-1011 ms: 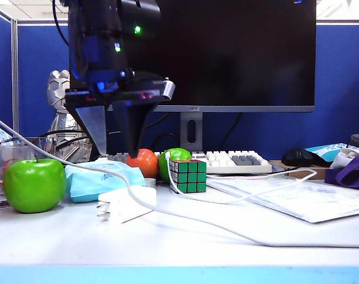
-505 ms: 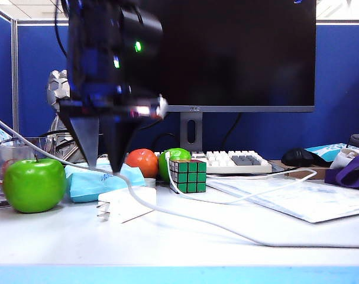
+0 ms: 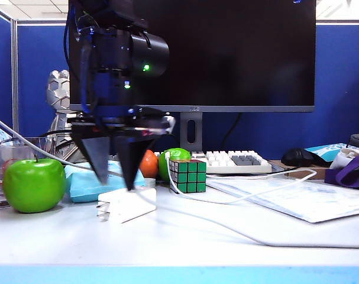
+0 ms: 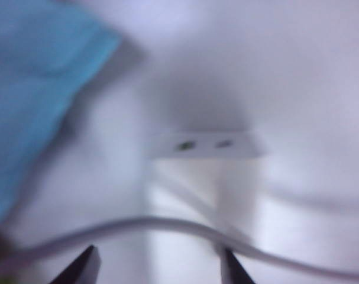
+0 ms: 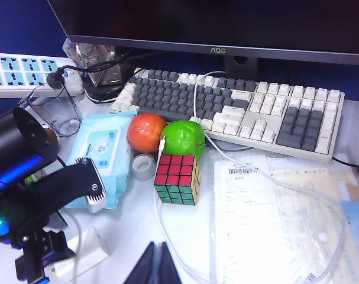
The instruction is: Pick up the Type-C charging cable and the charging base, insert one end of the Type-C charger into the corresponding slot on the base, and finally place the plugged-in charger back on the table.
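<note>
Blue partitions and a dark monitor [image 3: 226, 53] back the white counter [image 3: 185, 245]. Exterior view: the left gripper [image 3: 115, 177] hangs, jaws parted, just above the charging base [image 3: 127, 205].

Left wrist view: fingertips [image 4: 84, 269] flank the blurred base, a white cable [image 4: 167, 228] crossing it.

Right wrist view: the right gripper [image 5: 157, 263], jaws closed, is held high, well back from the Rubik's cube [image 5: 178, 178].

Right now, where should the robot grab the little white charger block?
Best across the two side faces of the charging base, coming straight down. It lies flat on the table, prongs one way, ports the other. The left end effector hangs open above it; a white cable crosses its top. The right end effector is shut.
</note>
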